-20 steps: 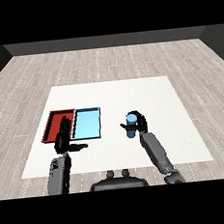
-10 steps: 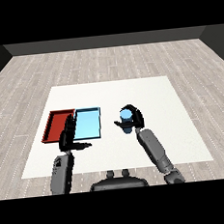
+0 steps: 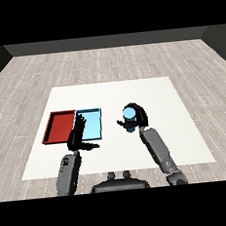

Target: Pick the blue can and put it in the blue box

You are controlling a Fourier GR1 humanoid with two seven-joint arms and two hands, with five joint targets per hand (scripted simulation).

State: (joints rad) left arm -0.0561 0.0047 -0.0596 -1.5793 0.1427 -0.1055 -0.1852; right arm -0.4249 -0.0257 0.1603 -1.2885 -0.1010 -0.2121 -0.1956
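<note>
The blue can [image 3: 129, 114] is held above the table right of the trays, with my right hand [image 3: 137, 117] curled round it. The light blue tray [image 3: 92, 124] lies left of the can, beside the red tray [image 3: 60, 126]. My left hand [image 3: 79, 136] is raised over the near edge of the two trays, fingers straight and thumb out, holding nothing. It hides part of the blue tray's near left corner.
The white table [image 3: 175, 128] stretches right and far of the trays. A grey wooden floor surrounds it. Both forearms come in from the lower edge.
My right hand has carried the blue can up and to the left, nearer the blue tray. The left hand has moved right, from over the red tray to the blue tray's near left part.
</note>
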